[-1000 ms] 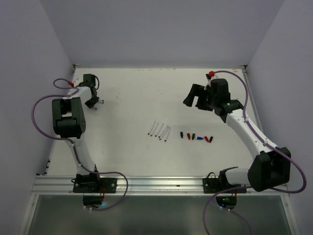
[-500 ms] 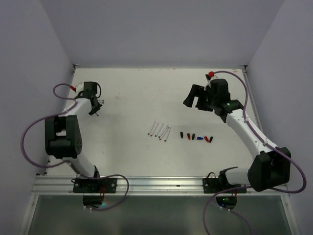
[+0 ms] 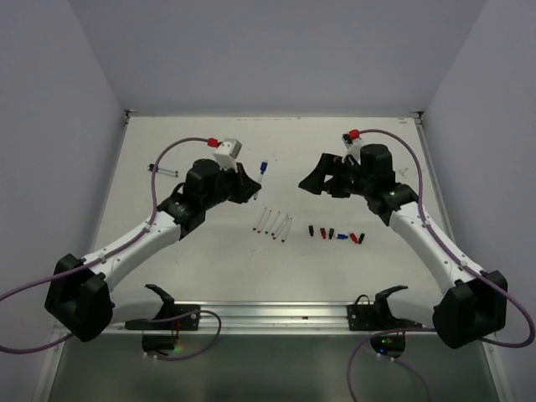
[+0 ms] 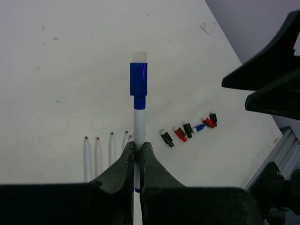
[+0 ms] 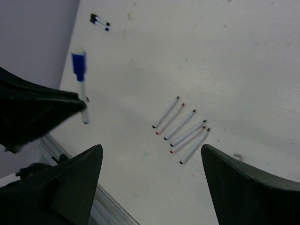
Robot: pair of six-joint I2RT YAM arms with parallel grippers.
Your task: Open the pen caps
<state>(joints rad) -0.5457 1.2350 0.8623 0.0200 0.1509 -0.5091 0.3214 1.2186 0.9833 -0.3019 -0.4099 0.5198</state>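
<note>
I note left gripper (image 4: 137,147) pinching the pen (image 4: 139,117) far from its blue cap (image 4: 138,79), right gripper (image 5: 151,147) agape; tugging may pivot it.

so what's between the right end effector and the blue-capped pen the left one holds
Nothing: in the top view only bare table shows between the right end effector and the blue-capped pen.

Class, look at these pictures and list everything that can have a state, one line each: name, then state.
left gripper, shut on the held pen
right gripper, open, holding nothing
held pen, gripped by its barrel, with its blue cap on
two pens at the left of the table, capped
pens in the middle of the table, uncapped, lying side by side
loose caps, off, lying in a row beside those pens
</note>
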